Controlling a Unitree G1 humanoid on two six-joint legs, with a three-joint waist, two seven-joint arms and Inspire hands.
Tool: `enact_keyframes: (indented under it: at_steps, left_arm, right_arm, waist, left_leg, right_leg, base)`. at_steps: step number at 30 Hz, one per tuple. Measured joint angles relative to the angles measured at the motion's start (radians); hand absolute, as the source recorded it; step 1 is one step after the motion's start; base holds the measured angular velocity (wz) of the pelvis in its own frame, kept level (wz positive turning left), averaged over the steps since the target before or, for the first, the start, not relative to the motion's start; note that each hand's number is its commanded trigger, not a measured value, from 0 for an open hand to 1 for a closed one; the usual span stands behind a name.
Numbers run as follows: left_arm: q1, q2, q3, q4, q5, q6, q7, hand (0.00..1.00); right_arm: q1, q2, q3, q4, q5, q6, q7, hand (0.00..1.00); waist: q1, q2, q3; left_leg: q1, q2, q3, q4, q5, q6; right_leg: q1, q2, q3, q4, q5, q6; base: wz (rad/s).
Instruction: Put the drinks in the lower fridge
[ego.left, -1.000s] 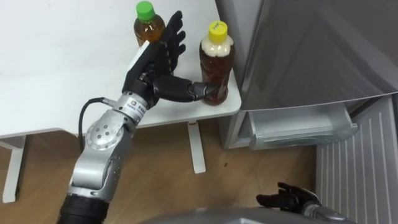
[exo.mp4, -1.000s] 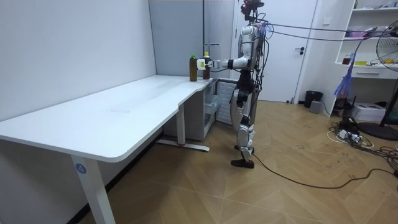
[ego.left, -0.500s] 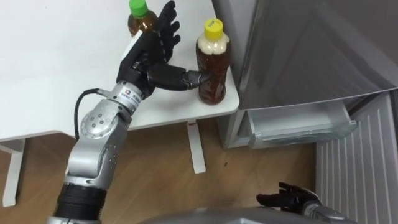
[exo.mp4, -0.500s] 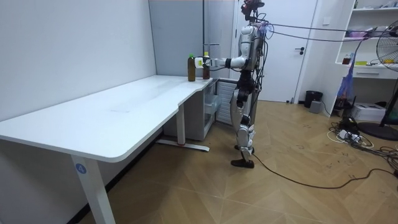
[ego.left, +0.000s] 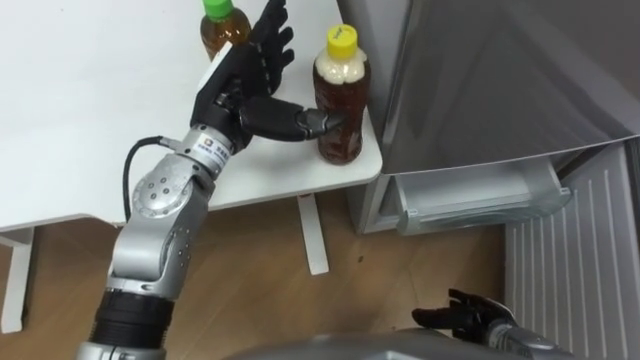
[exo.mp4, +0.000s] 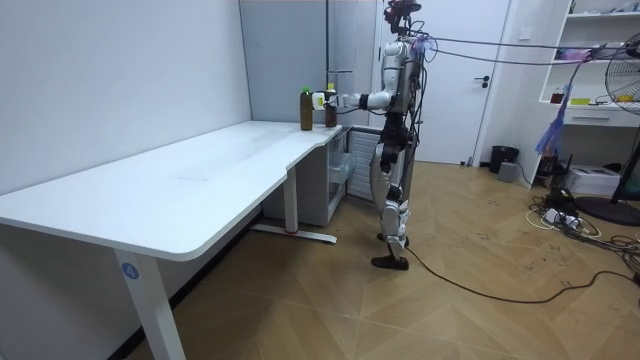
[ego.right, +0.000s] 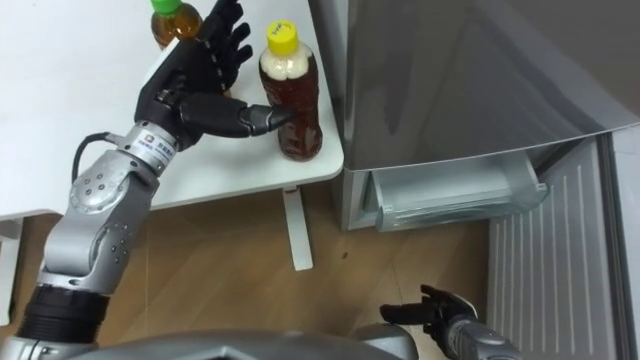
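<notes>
The robot stands at the end of the white tabletop (ego.left: 80, 120), right beside the grey fridge (ego.left: 500, 80), with its left arm stretched out over the tabletop's corner. The left hand (ego.left: 245, 88) is spread, its fingers (ego.left: 268, 45) straight and fanned upward, and it closes around nothing. The thumb reaches sideways, and its tip touches the side of the yellow-capped tea bottle (ego.left: 338, 100). That bottle stands upright near the tabletop's corner, just beside the fridge wall. The green-capped tea bottle (ego.left: 222, 25) also stands upright, farther back on the tabletop (the raised fingers cover part of it), so the hand sits between the two drinks.

Low on the fridge a pale shelf bin (ego.left: 480, 195) juts out, and a white ribbed panel (ego.left: 570, 260) stands next to it on the right. Nothing can be seen in the bin.

The right hand (ego.left: 465, 318) hangs low by the robot's side above the wooden floor (ego.left: 260, 290), its fingers loose and slightly bent, holding nothing.

In the room view both bottles (exo.mp4: 306, 110) stand at the far end of the long tabletop, with the left hand level with them.
</notes>
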Motion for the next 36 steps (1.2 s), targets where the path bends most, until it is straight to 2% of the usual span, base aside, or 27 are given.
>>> enact_keyframes:
  at_steps: [14,23,28,36]
  left_arm:
    - [-0.005,-0.003,-0.026,0.003,-0.039,0.000,-0.036,0.00]
    - [-0.005,-0.003,-0.040,0.027,-0.042,0.000,-0.102,0.00]
    - [-0.005,-0.003,-0.041,0.033,-0.042,0.004,-0.133,0.00]
    - [-0.005,-0.003,-0.041,0.033,-0.042,0.019,-0.137,0.00]
  right_arm:
    - [-0.002,-0.005,0.008,0.002,0.008,-0.008,0.001,0.00]
    - [-0.007,-0.005,0.010,0.002,0.014,-0.006,0.015,0.00]
    - [-0.012,-0.005,0.009,0.002,0.013,0.001,0.023,0.00]
    - [-0.013,-0.006,0.009,0.003,0.013,0.001,0.029,0.00]
  waist:
    - [-0.001,0.011,0.0013]
    - [-0.001,0.004,0.0058]
    - [-0.002,0.004,0.0045]
    - [-0.007,0.007,0.0025]
  left_leg:
    - [0.009,0.001,0.008,0.000,0.000,0.000]
    - [0.016,0.002,0.014,-0.004,0.000,0.000]
    - [0.012,0.002,0.014,0.000,0.000,0.000]
    - [0.010,0.002,0.022,0.014,0.000,0.000]
  right_leg:
    - [0.003,0.000,0.012,0.007,0.000,0.000]
    - [0.006,0.001,0.014,0.007,0.000,0.000]
    - [0.000,0.000,0.012,0.007,0.000,0.000]
    - [0.002,-0.001,0.011,0.008,0.001,-0.002]
  base:
    - [-0.01]
    - [0.00]
    - [0.00]
    - [0.00]
